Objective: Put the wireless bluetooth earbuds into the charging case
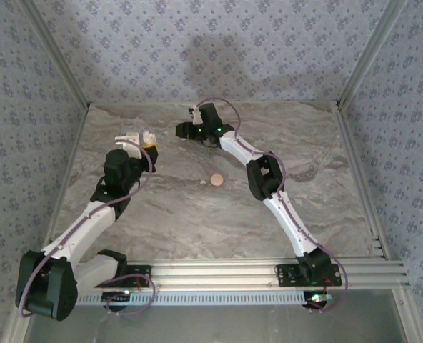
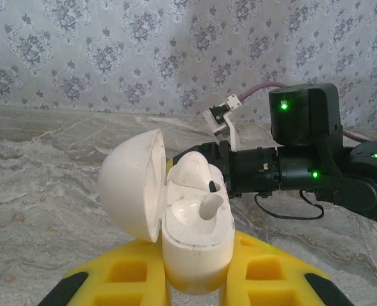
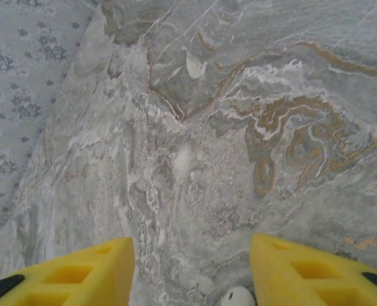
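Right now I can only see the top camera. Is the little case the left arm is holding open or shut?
Observer: Open. On the left wrist camera the charging case stands in the left jaws with its lid flipped open.
Operator: Is anything inside it?
Observer: Yes, one white earbud sits in it, rounded head poking up.
Operator: Where's the other one?
Observer: On the right wrist camera a second earbud shows at the bottom edge between the right jaws, which stand apart, wider than it.
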Available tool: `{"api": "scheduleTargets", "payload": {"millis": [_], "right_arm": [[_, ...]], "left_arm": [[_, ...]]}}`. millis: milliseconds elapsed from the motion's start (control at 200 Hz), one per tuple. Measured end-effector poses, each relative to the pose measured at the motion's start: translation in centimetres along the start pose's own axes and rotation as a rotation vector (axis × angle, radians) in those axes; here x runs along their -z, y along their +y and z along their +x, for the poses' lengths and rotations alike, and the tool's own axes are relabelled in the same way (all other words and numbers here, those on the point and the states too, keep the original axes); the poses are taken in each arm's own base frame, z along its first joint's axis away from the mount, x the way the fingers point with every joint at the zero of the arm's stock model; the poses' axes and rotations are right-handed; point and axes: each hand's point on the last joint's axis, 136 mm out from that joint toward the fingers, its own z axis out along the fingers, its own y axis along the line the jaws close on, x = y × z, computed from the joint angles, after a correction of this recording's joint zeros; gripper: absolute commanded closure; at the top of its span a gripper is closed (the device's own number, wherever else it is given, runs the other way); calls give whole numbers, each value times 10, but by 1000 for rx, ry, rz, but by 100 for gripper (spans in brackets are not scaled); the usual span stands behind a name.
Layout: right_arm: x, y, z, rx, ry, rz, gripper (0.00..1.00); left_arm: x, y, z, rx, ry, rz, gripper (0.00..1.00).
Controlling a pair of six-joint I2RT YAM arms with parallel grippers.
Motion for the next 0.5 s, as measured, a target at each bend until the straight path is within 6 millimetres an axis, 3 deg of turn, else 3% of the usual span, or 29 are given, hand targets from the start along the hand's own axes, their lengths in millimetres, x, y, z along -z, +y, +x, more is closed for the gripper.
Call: {"api": "scheduleTargets", "payload": {"millis": [325, 500], "right_arm": [[15, 29, 53, 19, 195, -23, 57], [32, 51, 74, 43, 263, -25, 56]], "left_arm": [[9, -3, -12, -1, -37, 10, 86], [11, -3, -11, 0, -32, 8, 86]]}}
